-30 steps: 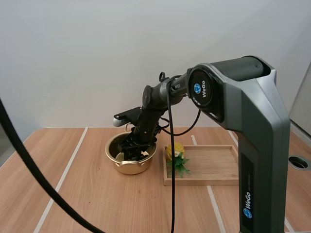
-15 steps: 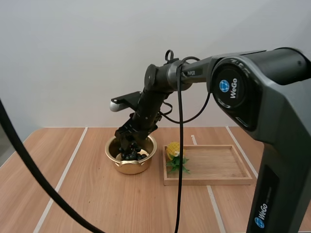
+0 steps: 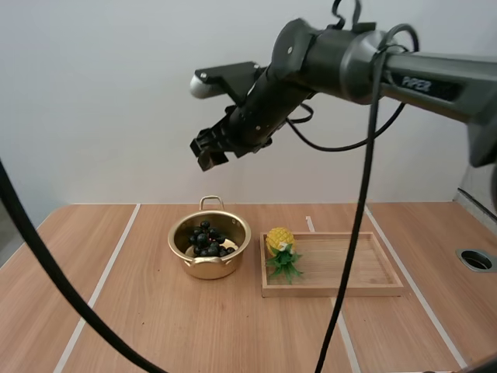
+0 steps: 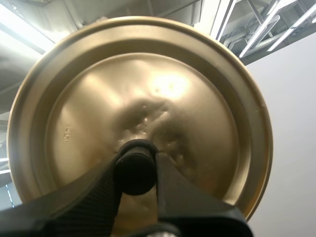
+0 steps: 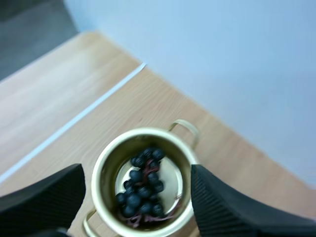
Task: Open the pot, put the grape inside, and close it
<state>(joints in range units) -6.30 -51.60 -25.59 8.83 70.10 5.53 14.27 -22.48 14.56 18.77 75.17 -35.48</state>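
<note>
"Gold-coloured pot (image 3: 206,268), open on the wooden table (image 3: 140,326): where are the grapes (image 3: 207,240)?" the desk asks.

"Inside it," I answer from the remote console. "The dark bunch lies on the pot's floor, below the rim. My right gripper (image 3: 210,148) hangs high above the pot, and its wrist view looks down into it at a slant. The two black fingers (image 5: 44,197) stand wide apart with nothing between them."

"And the lid (image 4: 148,89)?"

"In my left gripper (image 4: 137,180). Its fingers pinch the black knob (image 4: 134,163) from both sides, and the gold lid is held up by it, its round face turned toward the wrist. In the high view a wooden tray (image 3: 349,272) sits just right of the pot. A toy pineapple (image 3: 280,250) lies at the tray's left end, beside the pot and not touching it."
</note>
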